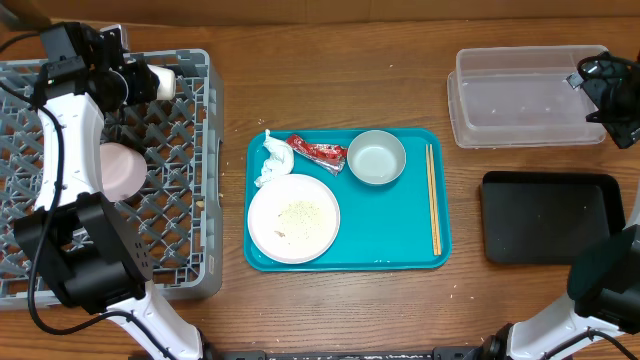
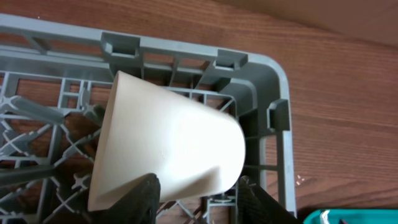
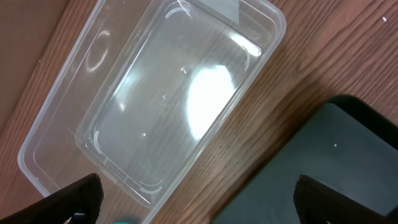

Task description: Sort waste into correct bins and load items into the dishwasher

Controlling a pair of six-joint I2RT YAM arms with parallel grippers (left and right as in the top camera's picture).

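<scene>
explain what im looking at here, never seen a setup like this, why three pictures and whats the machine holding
This is a table with two robot arms, each ending in a two-finger gripper. One picture comes from a camera above the table; the other two come from cameras on each wrist.

From above you see a grey dish rack, a teal tray carrying a white plate, a pale grey bowl, a napkin, a red wrapper and chopsticks, plus a clear tub and a black tray.

The left gripper has its fingers either side of a white cup over the rack. The right gripper is open above the tub, holding nothing.
</scene>
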